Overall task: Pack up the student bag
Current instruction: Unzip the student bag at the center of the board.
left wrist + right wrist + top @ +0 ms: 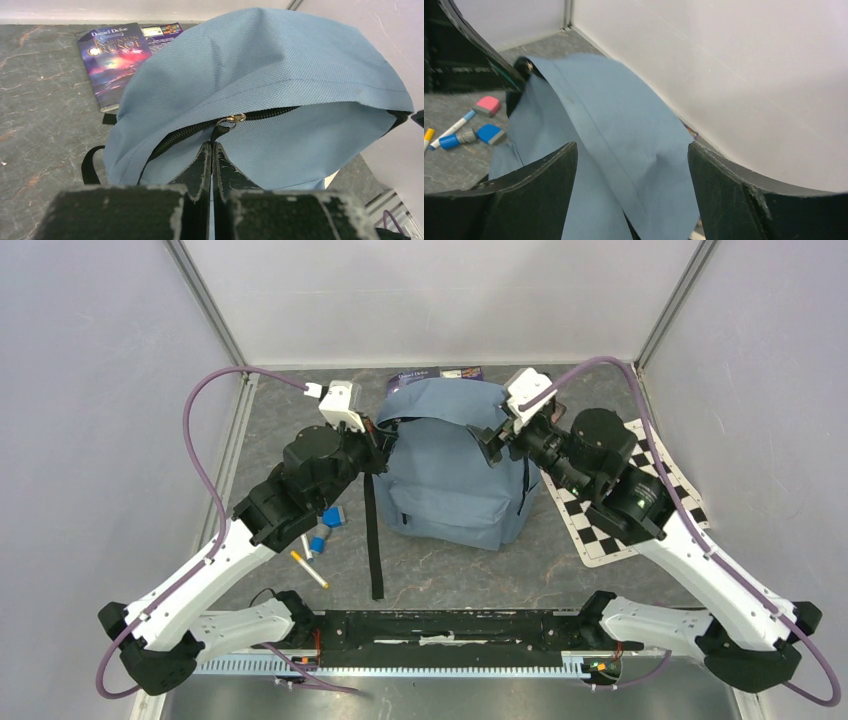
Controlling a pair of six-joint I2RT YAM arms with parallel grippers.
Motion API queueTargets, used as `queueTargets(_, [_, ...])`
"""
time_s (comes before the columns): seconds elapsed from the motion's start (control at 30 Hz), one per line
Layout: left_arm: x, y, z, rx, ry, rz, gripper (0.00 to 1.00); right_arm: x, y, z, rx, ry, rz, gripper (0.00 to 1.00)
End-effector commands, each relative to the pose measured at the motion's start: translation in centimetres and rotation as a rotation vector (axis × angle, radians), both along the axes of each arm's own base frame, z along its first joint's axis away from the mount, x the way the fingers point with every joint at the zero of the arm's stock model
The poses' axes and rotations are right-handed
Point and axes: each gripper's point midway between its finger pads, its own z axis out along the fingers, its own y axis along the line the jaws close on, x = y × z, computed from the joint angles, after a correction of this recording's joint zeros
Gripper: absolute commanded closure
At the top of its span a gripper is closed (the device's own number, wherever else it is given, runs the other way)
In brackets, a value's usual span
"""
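Tabletop point(450, 570) was dark grey, stone-patterned. It was boxed in by pale wall panels point(440, 300), with metal frame posts point(205, 300) at the rear corners.

Student bag point(450, 465) sat mid-table towards the back, top flap up and its black strap point(373, 540) trailing towards the near edge. A Robinson Crusoe book point(112, 60) lay flat behind it, and a checkerboard sheet point(620, 515) lay flat on the bag's right side.

On the left side, loose on the surface: pink eraser point(488, 105), blue eraser point(490, 134), blue-capped marker point(454, 125), yellow-capped marker point(308, 568).

Left gripper point(211, 150) was at the bag's upper left, fingers pressed together on the black zipper pull point(218, 134). Right gripper point(631, 147) was at the upper right, fingers spread wide, with blue bag fabric between them and not pinched.
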Motion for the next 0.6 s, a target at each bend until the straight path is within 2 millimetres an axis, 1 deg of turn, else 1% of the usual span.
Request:
queueTargets(0.0, [-0.5,-0.4,1.6,-0.082,-0.021,-0.028,0.98,0.0,2.4,1.9,-0.031,-0.027,0.105,0.14])
queueTargets(0.17, [-0.7,-0.2,1.9,-0.081,-0.027,-0.026,0.98,0.8,4.6,1.6,-0.071,-0.006,0.157,0.11])
queueTargets(0.23, [-0.7,0.0,2.0,-0.078,-0.028,-0.024,0.98,0.7,5.6,1.3,-0.085,0.006,0.194,0.11])
queueTargets(0.3, [-0.7,0.1,2.0,-0.075,-0.03,-0.02,0.98,1.0,6.2,0.8,-0.1,0.017,0.196,0.11])
queueTargets(0.33, [-0.7,0.1,2.0,-0.073,-0.031,-0.019,0.98,1.2,6.3,0.6,-0.104,0.022,0.186,0.13])
queueTargets(0.37, [-0.7,0.2,2.1,-0.071,-0.031,-0.017,0.98,1.7,6.2,0.5,-0.106,0.025,0.16,0.16])
queueTargets(0.43, [-0.7,0.4,2.0,-0.062,-0.03,-0.007,0.98,2.3,5.8,0.7,-0.092,0.021,0.109,0.26])
queueTargets(0.5, [-0.6,0.7,1.9,-0.054,-0.027,0.006,0.98,2.7,5.1,1.1,-0.078,0.013,0.063,0.37])
queueTargets(0.57, [-0.6,1.1,1.6,-0.045,-0.022,0.023,0.98,3.0,4.4,1.8,-0.056,-0.002,0.024,0.51])
